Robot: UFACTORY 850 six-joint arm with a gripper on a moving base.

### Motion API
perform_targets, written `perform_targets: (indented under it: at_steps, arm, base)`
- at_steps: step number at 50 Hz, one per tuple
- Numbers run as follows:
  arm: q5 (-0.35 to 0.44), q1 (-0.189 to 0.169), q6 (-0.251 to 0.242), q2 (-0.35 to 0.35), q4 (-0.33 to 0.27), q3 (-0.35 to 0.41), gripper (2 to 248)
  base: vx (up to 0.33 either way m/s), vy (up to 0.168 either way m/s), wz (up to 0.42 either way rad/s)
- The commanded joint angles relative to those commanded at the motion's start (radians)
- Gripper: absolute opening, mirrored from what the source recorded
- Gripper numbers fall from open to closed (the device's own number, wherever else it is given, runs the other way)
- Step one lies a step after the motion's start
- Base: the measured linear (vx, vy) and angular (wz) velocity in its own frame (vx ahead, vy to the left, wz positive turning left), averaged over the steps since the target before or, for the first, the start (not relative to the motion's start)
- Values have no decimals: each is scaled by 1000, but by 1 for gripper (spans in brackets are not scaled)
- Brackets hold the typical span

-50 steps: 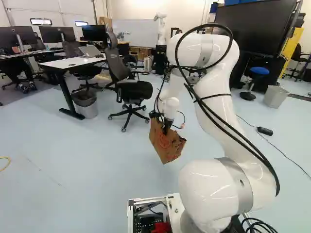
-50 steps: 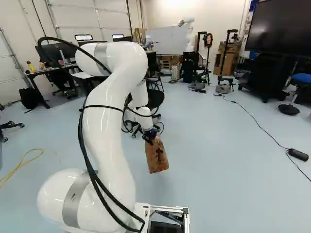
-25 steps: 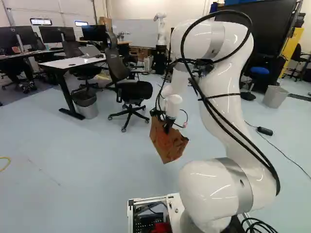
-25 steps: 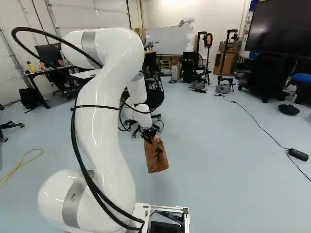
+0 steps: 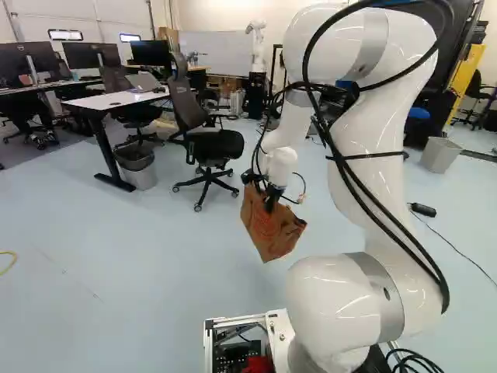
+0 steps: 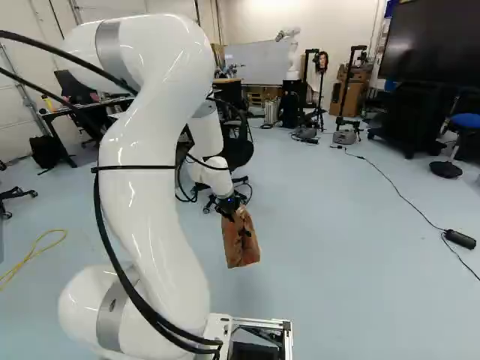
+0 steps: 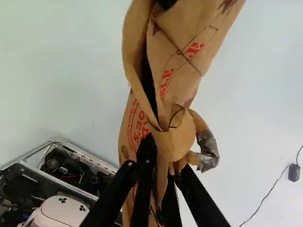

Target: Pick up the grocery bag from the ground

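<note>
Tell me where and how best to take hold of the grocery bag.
Grip the grocery bag by its crumpled upper edge, from above, one finger on each side, as the hand holds it: the bag hangs tilted below, and the thin, bunched paper there should suit a pinch.

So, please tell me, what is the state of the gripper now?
Gripper: closed, holding the brown paper bag, whose folded paper is pinched between its two fingers.

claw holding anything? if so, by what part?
Yes, the brown paper bag. The claw has it pinched by its upper edge, at the folded, crumpled paper near the mouth.
</note>
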Motion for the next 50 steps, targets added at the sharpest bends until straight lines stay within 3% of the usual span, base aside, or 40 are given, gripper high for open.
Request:
perform_targets:
  at_steps: [29, 50]
  arm:
    - [0, -2, 0, 181, 0, 136, 19]
    - [20, -1, 22, 195, -5, 148, 19]
  base:
    - [0, 0, 0]
    - [0, 0, 0]
